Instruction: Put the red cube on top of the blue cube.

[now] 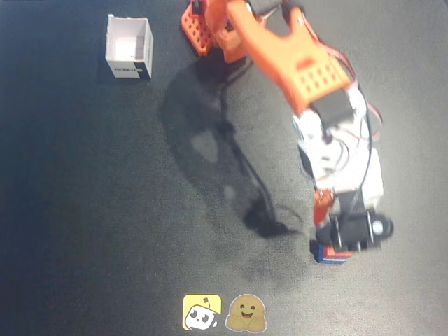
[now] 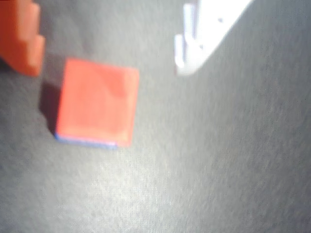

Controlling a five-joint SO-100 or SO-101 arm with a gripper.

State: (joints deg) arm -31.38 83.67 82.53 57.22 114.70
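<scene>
in the wrist view the red cube point(image 2: 96, 101) sat on top of the blue cube point(image 2: 85, 141), of which only a thin blue sliver showed along its lower edge. the end effector point(image 2: 107, 48) was spread apart, its orange finger point(image 2: 22, 39) at ten o'clock of the stack and its white finger point(image 2: 199, 39) at two o'clock, neither touching the red cube. in the overhead view the stack lay at five o'clock on the dark tabletop point(image 1: 105, 210), mostly under the arm, with a white open box point(image 1: 129, 47) at eleven o'clock.
</scene>
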